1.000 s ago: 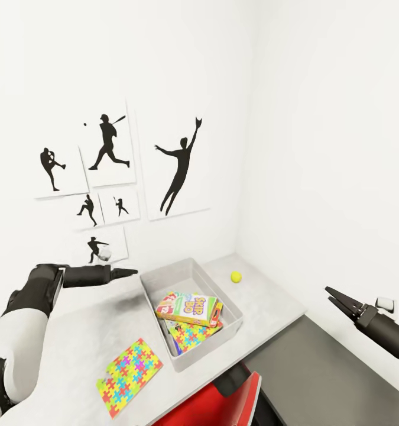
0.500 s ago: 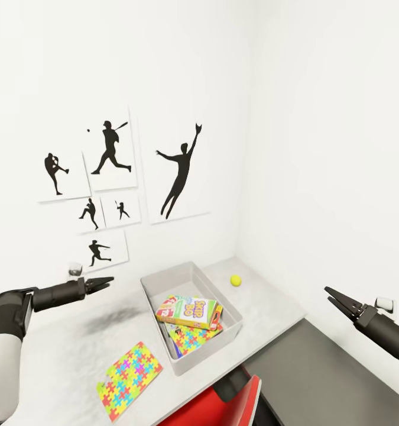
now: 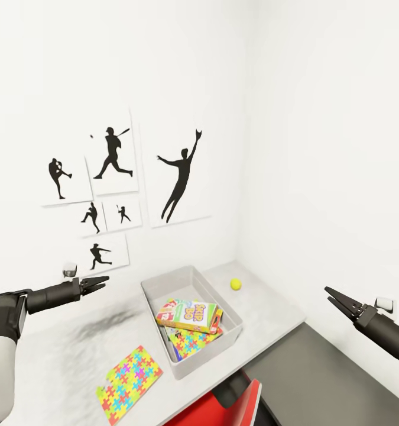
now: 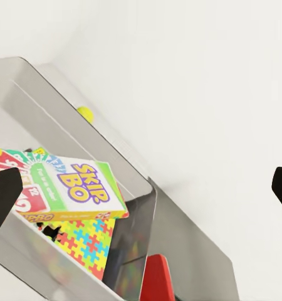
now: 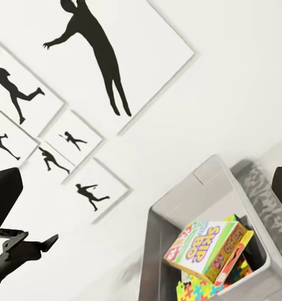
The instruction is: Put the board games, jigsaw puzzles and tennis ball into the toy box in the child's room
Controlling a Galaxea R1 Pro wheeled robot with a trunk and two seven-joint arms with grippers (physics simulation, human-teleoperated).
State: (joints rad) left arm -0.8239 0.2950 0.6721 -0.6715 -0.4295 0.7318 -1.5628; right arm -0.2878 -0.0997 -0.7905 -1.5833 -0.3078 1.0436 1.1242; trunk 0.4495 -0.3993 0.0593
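Note:
The light grey toy box (image 3: 164, 280) stands on the white table (image 3: 69, 349). Inside it, the Skip-Bo board game (image 3: 190, 315) lies on top, tilted, over a jigsaw puzzle (image 3: 191, 342). A second jigsaw puzzle (image 3: 128, 381) lies flat on the table near its front edge, left of the box. The tennis ball (image 3: 236, 284) rests on the table behind the box, near the corner. My left gripper (image 3: 99, 282) hovers open left of the box, holding nothing. My right gripper (image 3: 336, 297) hangs open and holds nothing, off to the right over the lower unit. The left wrist view looks at the Skip-Bo game (image 4: 78, 188).
Black baseball-player pictures (image 3: 178, 174) hang on the white wall behind the table. A dark grey-topped lower unit (image 3: 323, 367) adjoins the table on the right. A red chair (image 3: 223, 408) stands at the table's front edge below the box.
My left arm has drawn back to the left, away from the toy box, and its gripper has dropped a little. The view has tilted slightly. The right arm holds still.

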